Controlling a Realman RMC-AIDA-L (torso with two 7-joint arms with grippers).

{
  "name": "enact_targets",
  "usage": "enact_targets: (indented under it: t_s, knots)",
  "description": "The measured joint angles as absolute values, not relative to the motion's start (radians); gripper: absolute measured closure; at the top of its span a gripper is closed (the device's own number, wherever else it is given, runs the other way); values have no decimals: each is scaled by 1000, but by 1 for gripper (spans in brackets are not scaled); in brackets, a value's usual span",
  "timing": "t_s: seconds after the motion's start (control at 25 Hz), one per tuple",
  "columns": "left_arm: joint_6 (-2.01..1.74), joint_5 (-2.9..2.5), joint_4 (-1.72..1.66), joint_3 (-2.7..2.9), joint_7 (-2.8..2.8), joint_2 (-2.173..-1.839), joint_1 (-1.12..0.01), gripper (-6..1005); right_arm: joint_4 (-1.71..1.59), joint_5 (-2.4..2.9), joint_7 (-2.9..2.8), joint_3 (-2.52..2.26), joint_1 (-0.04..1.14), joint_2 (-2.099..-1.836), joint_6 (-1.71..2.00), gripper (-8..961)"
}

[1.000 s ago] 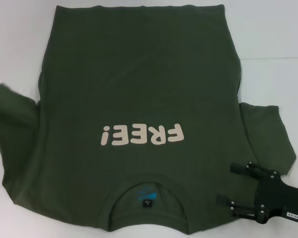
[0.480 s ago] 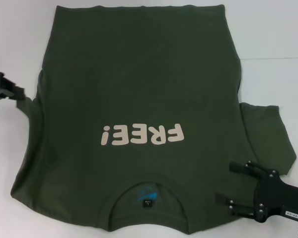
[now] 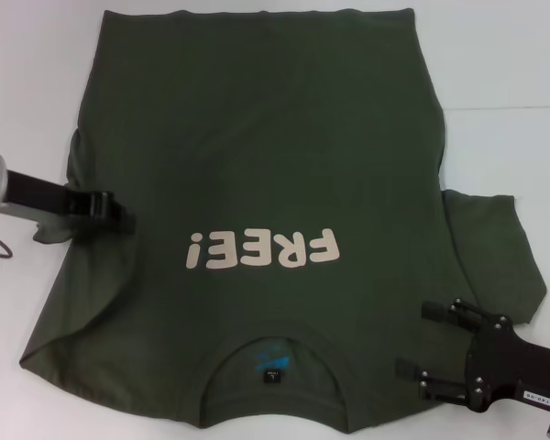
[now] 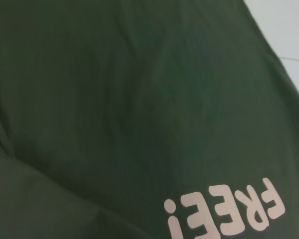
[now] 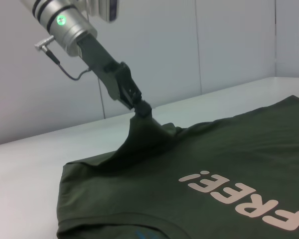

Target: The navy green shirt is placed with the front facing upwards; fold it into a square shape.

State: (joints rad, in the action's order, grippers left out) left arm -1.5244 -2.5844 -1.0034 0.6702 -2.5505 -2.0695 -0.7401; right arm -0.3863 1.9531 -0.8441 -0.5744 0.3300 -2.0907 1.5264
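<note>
Left gripper [image 3: 119, 213] is pinched shut on the shirt [image 3: 257, 137] sleeve at 9 o'clock on the table [image 3: 495, 55], right gripper [image 3: 412, 339] open at 4 o'clock, so a weak pinch could drop the fold crooked.

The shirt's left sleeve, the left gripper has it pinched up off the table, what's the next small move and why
Probably carry it a bit further inward, then lower. The left gripper holds the sleeve of the navy green shirt tented above the table, only partway over the body. The right gripper hovers open above the other shoulder.
</note>
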Motion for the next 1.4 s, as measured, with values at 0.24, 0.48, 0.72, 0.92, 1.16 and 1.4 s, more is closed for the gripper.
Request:
enact_targets:
  t_s: [0.24, 0.48, 0.72, 0.92, 1.16, 1.4]
  knots:
    - [-1479, -2586, -948, 706, -2546, -2079, -736, 944, -387, 1955, -844, -574, 330, -2091, 1526, 29]
    - [-1452, -2579, -928, 714, -2548, -2103, -723, 939, -387, 1956, -844, -573, 329, -2091, 1526, 28]
    - [-1455, -2518, -834, 709, -2549, -2093, -728, 802, -387, 1956, -844, -572, 328, -2091, 1527, 28]
    - [-1451, -2508, -820, 672, -2555, -2072, -714, 619, -387, 1956, -844, -572, 325, -2091, 1532, 29]
    - [-1448, -2507, -760, 488, -2563, -1985, -698, 371, -387, 1955, -844, -572, 319, -2091, 1534, 29]
    - [-1373, -2514, -685, 366, -2582, -1943, -669, 146, -387, 1958, -844, -575, 318, -2091, 1535, 29]
